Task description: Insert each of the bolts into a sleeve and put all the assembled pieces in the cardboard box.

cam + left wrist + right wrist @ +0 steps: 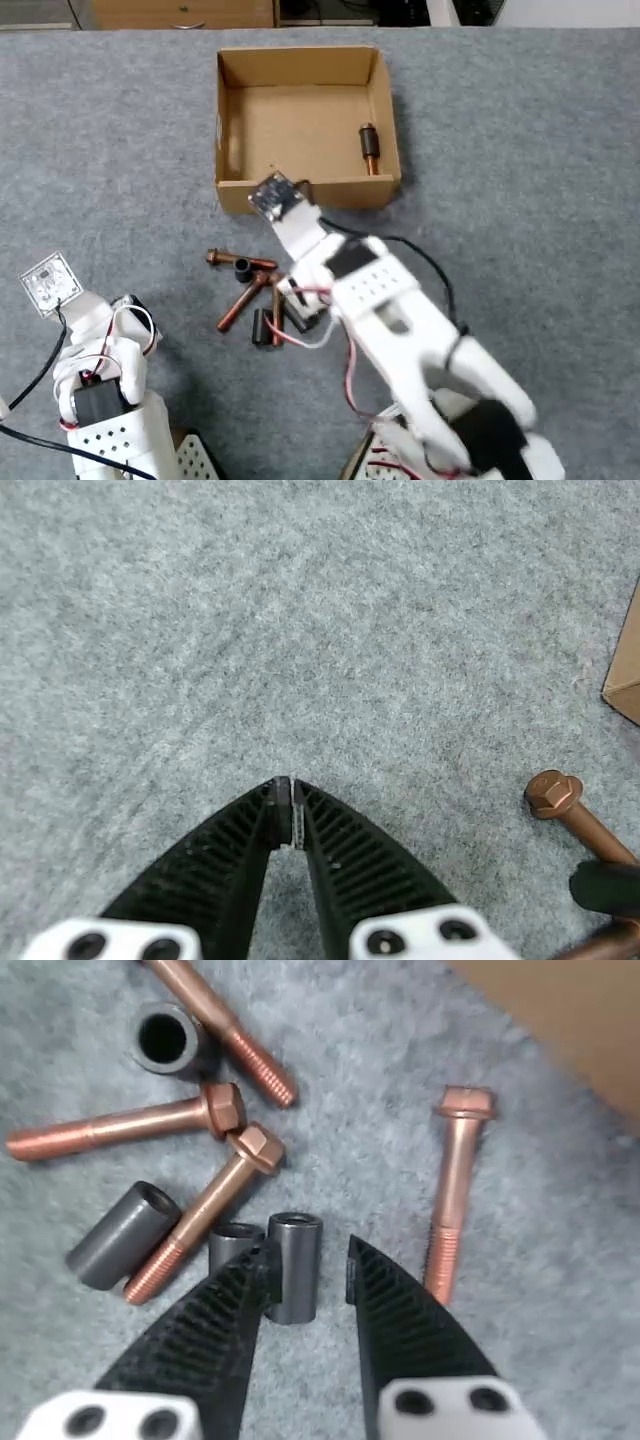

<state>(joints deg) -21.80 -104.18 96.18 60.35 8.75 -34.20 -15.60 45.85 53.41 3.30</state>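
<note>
Poising our right gripper (pixel 308 1252), narrowly parted, over a sleeve (pixel 293 1275), we judge it rigid, slip-prone: clamp mid-barrel. Left gripper (pixel 290 808) sits closed, empty.

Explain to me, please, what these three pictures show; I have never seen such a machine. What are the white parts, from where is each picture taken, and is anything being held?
Two small robot arms stand at a grey table: the left arm and the right arm. The high view looks down from a fixed camera; the other two pictures come from a camera on each wrist. The left fingers are shut, holding nothing. The right fingers are open, either side of a dark sleeve. Copper bolts and more sleeves lie around it. One assembled piece lies in the cardboard box.
</note>
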